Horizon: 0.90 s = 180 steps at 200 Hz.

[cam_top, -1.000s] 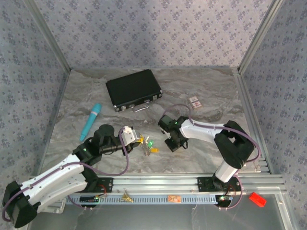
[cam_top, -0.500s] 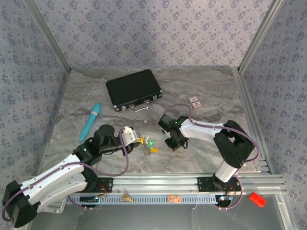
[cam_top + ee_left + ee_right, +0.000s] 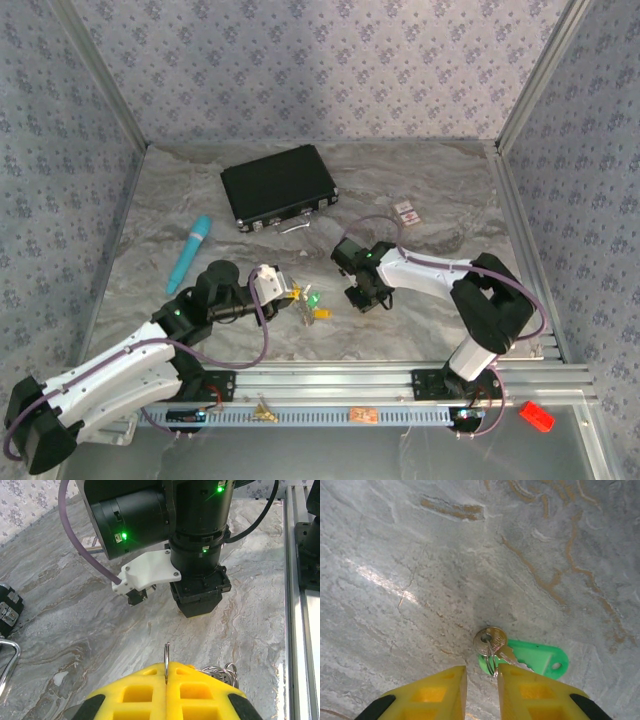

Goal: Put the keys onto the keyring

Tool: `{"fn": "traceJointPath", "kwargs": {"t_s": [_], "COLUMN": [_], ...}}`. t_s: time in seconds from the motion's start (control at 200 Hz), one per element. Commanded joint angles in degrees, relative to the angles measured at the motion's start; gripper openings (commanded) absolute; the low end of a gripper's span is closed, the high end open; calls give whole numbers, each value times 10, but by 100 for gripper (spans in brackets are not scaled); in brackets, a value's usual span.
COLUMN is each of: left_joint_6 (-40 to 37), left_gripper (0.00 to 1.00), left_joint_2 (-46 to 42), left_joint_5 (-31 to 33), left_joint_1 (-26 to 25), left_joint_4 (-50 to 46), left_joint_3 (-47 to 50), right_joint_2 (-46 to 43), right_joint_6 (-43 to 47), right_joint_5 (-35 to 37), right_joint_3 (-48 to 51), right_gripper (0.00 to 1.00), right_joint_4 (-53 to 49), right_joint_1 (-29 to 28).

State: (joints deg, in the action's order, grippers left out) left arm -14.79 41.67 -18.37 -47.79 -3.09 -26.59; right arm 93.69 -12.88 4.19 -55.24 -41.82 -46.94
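Observation:
My left gripper (image 3: pixel 283 292) is shut on a thin silvery keyring (image 3: pixel 166 654), which stands edge-on out of the closed yellow fingers (image 3: pixel 140 690). A small bunch of further rings (image 3: pixel 223 672) lies just right of them. Green and yellow-headed keys (image 3: pixel 314 304) hang from the keyring above the marble. My right gripper (image 3: pixel 366 299) points down at the table, its fingers narrowly open (image 3: pixel 481 671). Just ahead of them lies a silver key (image 3: pixel 490 641) on a small ring with a green plastic tag (image 3: pixel 536 659). The ring touches the right finger's tip.
A black case (image 3: pixel 278 187) lies at the back, a teal stick (image 3: pixel 190 252) at the left, a white-and-pink card (image 3: pixel 407 212) at the back right. The right arm's wrist (image 3: pixel 197 555) hangs close in front of the left gripper. The aluminium rail (image 3: pixel 330 385) runs along the near edge.
The right arm has shifted slightly to the right over the table. The left gripper holds nearly still with the ring.

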Motion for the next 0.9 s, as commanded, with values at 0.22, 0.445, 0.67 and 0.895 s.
{"fn": "traceJointPath", "kwargs": {"t_s": [0.22, 0.445, 0.67, 0.895], "left_joint_6": [-4, -5, -6, -7], "left_gripper": [0, 0, 0, 0], "left_joint_2": [-10, -9, -10, -9], "left_joint_5": [1, 1, 1, 1], "left_joint_1": [-5, -7, -7, -8], "left_joint_4": [9, 7, 6, 6], "left_joint_3": [-7, -8, -7, -7], "right_joint_2": [-2, 3, 17, 24], "right_joint_6": [-26, -36, -33, -31], "right_joint_5": [8, 20, 1, -6], "right_joint_3": [-23, -21, -20, -23], "right_gripper": [25, 24, 23, 21], "right_joint_4": [-19, -25, -13, -7], "right_joint_1": [7, 15, 17, 20]}}
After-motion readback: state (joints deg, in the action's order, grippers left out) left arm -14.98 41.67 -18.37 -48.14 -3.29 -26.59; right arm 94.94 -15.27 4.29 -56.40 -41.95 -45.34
